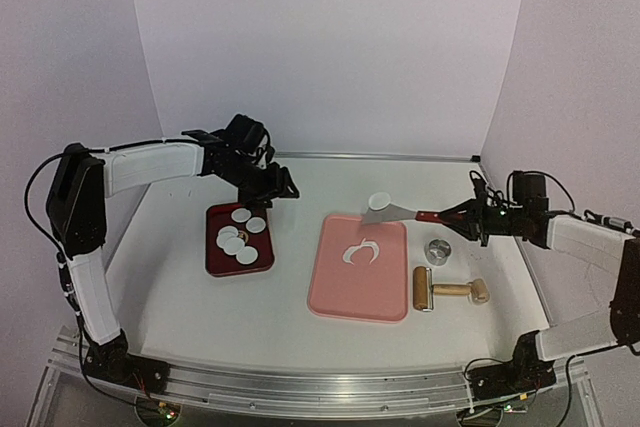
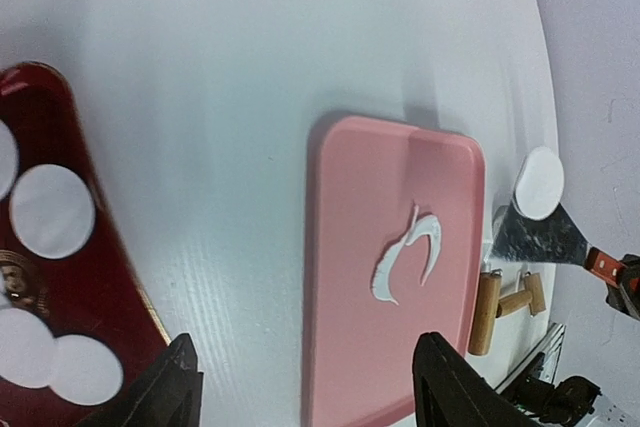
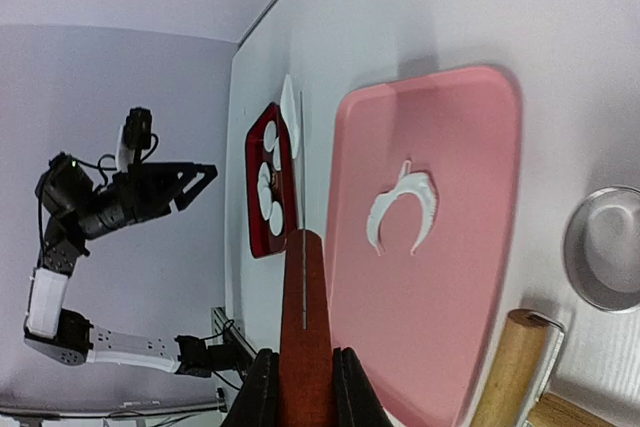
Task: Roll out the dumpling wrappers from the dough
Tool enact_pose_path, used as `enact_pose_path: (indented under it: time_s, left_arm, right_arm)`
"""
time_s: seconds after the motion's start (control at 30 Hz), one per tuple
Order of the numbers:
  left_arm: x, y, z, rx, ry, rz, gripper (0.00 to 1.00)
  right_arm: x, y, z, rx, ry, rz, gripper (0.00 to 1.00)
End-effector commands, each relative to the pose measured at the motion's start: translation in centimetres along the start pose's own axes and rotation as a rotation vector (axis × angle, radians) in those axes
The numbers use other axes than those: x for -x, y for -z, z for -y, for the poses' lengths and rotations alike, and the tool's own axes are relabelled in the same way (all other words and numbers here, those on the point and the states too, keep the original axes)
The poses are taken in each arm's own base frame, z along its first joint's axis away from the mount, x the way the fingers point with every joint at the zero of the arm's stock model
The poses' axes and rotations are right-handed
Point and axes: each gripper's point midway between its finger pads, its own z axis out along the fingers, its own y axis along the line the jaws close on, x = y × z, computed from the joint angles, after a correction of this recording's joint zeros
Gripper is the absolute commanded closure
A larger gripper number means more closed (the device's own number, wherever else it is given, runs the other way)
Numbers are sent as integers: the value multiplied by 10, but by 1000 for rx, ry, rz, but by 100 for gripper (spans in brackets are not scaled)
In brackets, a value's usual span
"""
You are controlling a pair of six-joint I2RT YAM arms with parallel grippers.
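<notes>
Several round white dumpling wrappers [image 1: 241, 214] [image 2: 50, 210] lie in a dark red tray [image 1: 215, 262] [image 2: 110, 287] [image 3: 252, 187]. The dough [image 1: 362, 252] [image 2: 408, 257] [image 3: 400, 212] is a thin curved scrap on the pink mat [image 1: 350, 292] [image 2: 390, 347] [image 3: 450, 327]. My right gripper [image 1: 470, 215] [image 3: 306, 397] is shut on the red handle of a spatula [image 1: 400, 213] [image 2: 535, 237] [image 3: 305, 317]. One more wrapper [image 1: 380, 201] [image 2: 538, 183] [image 3: 288, 112] rides on its blade, above the mat's far edge. My left gripper [image 1: 272, 185] [image 2: 310, 392] hovers open and holds nothing, over the far side of the tray.
A metal ring cutter [image 1: 437, 249] [image 3: 605, 247] stands right of the mat. A wooden rolling pin [image 1: 440, 290] [image 2: 487, 312] [image 3: 505, 367] lies nearer the front. White walls close in the table on three sides.
</notes>
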Motion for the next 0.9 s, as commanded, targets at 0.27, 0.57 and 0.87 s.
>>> enact_pose_path:
  time_s: [0.27, 0.57, 0.87]
  left_arm:
    - [70, 121, -28, -23, 18, 182, 26]
    - [62, 140, -34, -41, 27, 186, 26]
    - [59, 147, -47, -26, 20, 181, 25]
  right_arm:
    - [-10, -84, -90, 40, 179, -67, 100]
    - [-49, -173, -133, 102, 240, -180, 100]
    - [-76, -228, -136, -71, 380, -210, 100]
